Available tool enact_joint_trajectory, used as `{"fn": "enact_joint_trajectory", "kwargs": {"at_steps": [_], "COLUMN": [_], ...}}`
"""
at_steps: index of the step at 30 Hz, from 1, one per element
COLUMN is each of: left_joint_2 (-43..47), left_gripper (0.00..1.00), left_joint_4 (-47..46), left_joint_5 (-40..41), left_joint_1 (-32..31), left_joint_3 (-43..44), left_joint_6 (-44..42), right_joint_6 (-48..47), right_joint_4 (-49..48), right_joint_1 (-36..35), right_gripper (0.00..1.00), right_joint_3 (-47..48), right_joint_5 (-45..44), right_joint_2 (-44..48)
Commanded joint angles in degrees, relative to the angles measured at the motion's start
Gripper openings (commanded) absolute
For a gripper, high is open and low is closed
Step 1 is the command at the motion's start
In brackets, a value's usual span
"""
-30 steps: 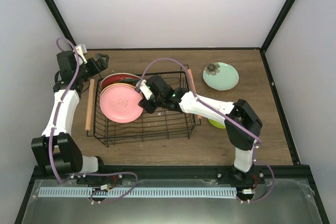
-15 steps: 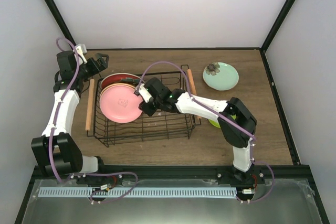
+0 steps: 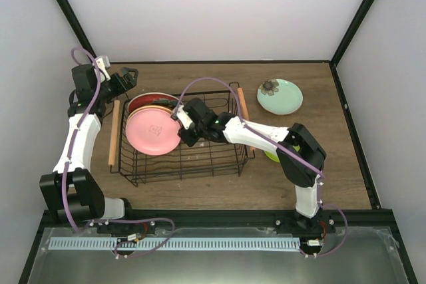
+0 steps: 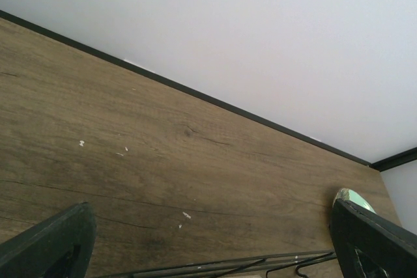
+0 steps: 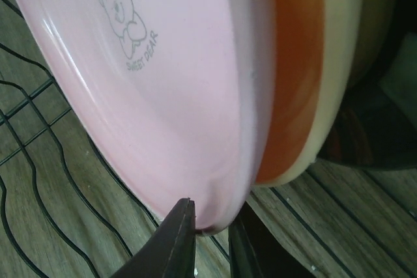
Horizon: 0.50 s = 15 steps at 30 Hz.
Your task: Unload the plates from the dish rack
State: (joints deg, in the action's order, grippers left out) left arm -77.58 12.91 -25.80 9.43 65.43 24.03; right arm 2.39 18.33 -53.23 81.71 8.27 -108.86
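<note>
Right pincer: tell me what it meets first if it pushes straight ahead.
The pink plate: its rim sits between the fingertips of the right pincer, so going on would likely push it. The orange plate lies just behind.

This is a robotics lab test cell, set up to mimic a kitchen chore. Plain white panels (image 3: 219, 11) close in a small booth on three sides, edged by thin black struts (image 3: 63, 4), with a brown wood-grain tabletop (image 3: 200, 187) as the work surface. A white-and-black left arm (image 3: 80, 134) and a matching right arm (image 3: 266, 134) are bolted at the near edge and carry loose purple cables (image 3: 206, 79). A grey metal trough (image 3: 219, 264) with a white slotted strip (image 3: 200, 244) runs in front of their bases. The household items are props: a black wire dish rack (image 3: 180, 164) with wooden rod handles, a round pink plate (image 3: 153, 131) with a bear print, and a round mint plate (image 3: 279, 96) with a dark flower.
</note>
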Motion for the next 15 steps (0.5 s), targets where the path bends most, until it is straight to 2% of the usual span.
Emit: {"fn": "enact_joint_trajectory", "kwargs": {"at_steps": [1,5,7,12,15], "left_joint_2": [0.85,0.98,1.19,1.47,1.37], "left_gripper": [1.00,1.00,1.00,1.00,1.00], "left_joint_4": [-1.22,-1.21,-1.15,-1.13,-1.34], "left_joint_5": [-0.56,-0.54,-0.48,-0.47,-0.47], "left_joint_1": [-0.12,-0.12,-0.11,-0.11,-0.13], "left_joint_3": [-0.70,-0.90,-1.08,-1.49,-1.48], "left_joint_6": [0.40,0.49,0.42,0.40,0.52], "right_joint_6": [0.07,1.06,1.41,1.65,1.63], "right_joint_4": [0.04,0.19,0.16,0.09,0.12], "right_joint_1": [-0.56,-0.53,-0.55,-0.51,-0.53], "right_gripper": [0.18,0.19,0.16,0.01,0.01], "right_joint_3": [2.08,3.13,3.42,3.29,3.07], "right_joint_5": [0.80,1.83,2.20,1.25,0.16], "right_joint_2": [-0.75,-2.31,-2.65,-1.26,0.28]}}
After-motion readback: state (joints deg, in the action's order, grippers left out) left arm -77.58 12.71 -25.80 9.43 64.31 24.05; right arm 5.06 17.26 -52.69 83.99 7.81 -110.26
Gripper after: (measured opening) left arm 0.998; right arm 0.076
